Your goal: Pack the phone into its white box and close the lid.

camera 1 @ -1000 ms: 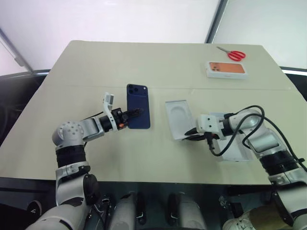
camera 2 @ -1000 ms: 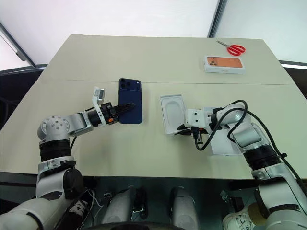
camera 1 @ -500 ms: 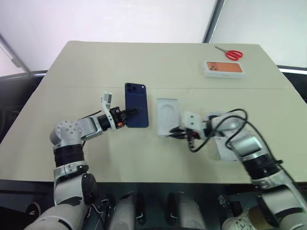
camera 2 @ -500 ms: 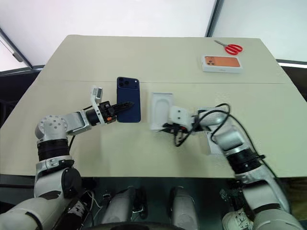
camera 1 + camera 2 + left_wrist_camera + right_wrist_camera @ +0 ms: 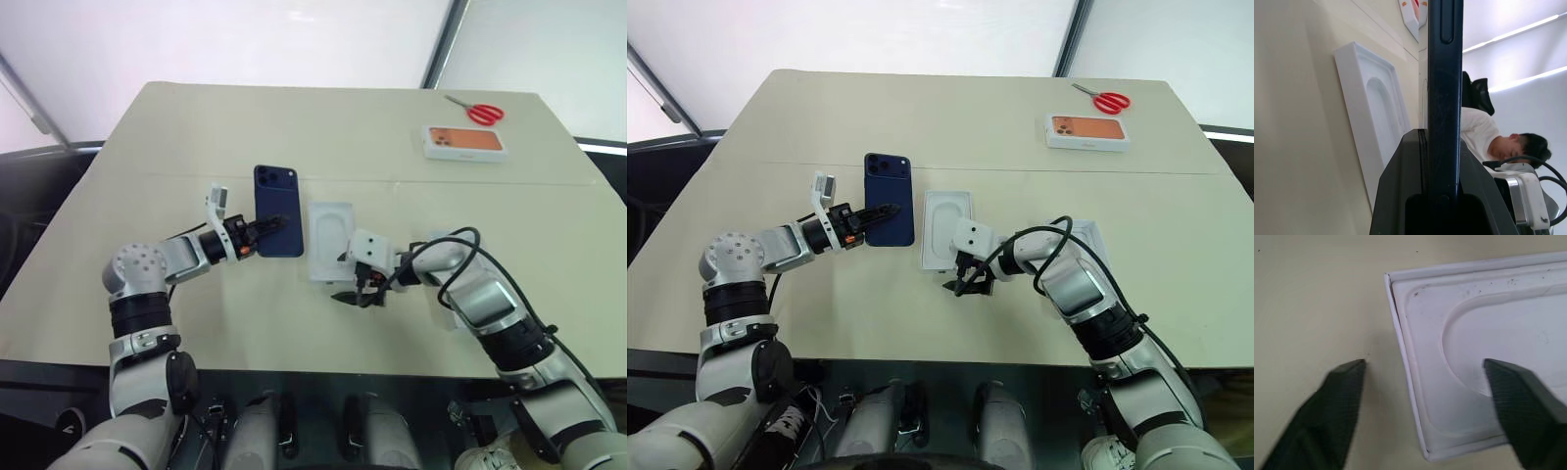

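**Phone clamped in left gripper; right gripper spread at the white insert**

1. Right gripper (image 5: 958, 285): positioned at the near edge of the thin white insert (image 5: 945, 229), at table centre. Its two black fingers (image 5: 1337, 401) stand wide apart and hold nothing. In the right wrist view one finger is over the bare table (image 5: 294, 127) and the other is over the insert's rounded recess, with the insert's corner between them.

2. White box parts (image 5: 1087, 235): a white cardboard piece lies on the table to the right of the insert, largely covered by the right forearm and its cable. Whether this is the white box or the lid cannot be told.

3. Left gripper (image 5: 265, 228): extended from the left, roughly level, with its fingers closed narrowly on the lower part of the phone (image 5: 278, 224). The left wrist view shows the phone's dark edge (image 5: 1445, 98) seated in the slot between the two fingers.

4. Phone position: back facing up, camera cluster at the far left corner, just left of the insert and apart from it. It is not in any box.

5. Far right of the table: a white box with an orange phone picture (image 5: 463, 141) lies flat. Red-handled scissors (image 5: 479, 112) lie just beyond it.

6. A person (image 5: 1488, 139) in a white top is visible beyond the table in the left wrist view
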